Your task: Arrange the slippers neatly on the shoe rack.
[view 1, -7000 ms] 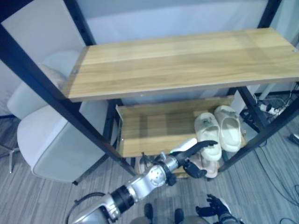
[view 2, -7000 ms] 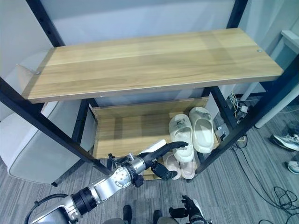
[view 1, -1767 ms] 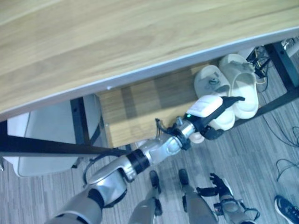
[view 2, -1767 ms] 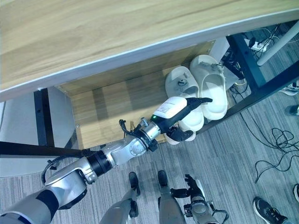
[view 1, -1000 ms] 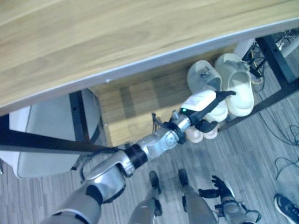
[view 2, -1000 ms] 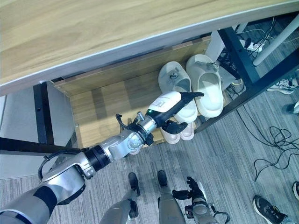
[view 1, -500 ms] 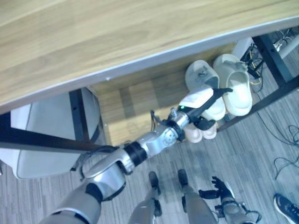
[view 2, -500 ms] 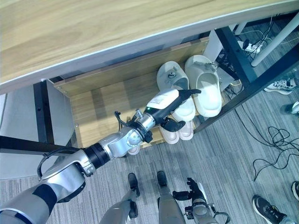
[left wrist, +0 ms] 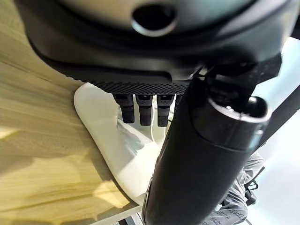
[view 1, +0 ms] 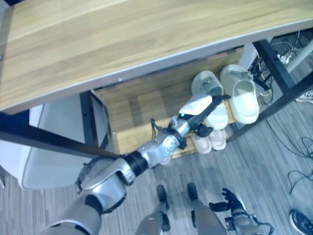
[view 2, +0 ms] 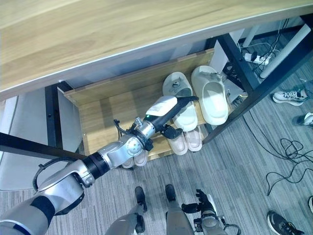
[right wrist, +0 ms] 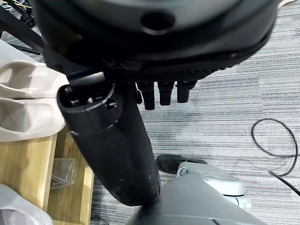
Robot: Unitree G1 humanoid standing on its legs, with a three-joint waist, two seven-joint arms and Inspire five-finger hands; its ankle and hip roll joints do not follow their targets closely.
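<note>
Two cream slippers stand side by side at the right end of the rack's middle shelf (view 1: 137, 110): the left one (view 1: 205, 87) and the right one (view 1: 242, 96). My left hand (view 1: 194, 108) reaches under the top shelf (view 1: 122, 44) and lies over the left slipper's front half, open. In the left wrist view its straight fingers (left wrist: 143, 110) rest on that slipper (left wrist: 117, 140). A pink pair (view 1: 211, 140) sits on the lowest board below. My right hand (view 1: 227, 204) hangs open low above the floor.
Another pale pair (view 2: 135, 158) lies on the lowest board further left. Black frame posts (view 1: 274, 73) bound the rack's right end. A grey chair (view 1: 44, 152) stands to the left. Cables (view 2: 288, 147) and a person's shoes (view 2: 287, 96) are on the floor at the right.
The whole picture has shifted, so the camera moved. My left hand stays over the left cream slipper, its fingertips now at the gap between the pair. The right hand is unchanged.
</note>
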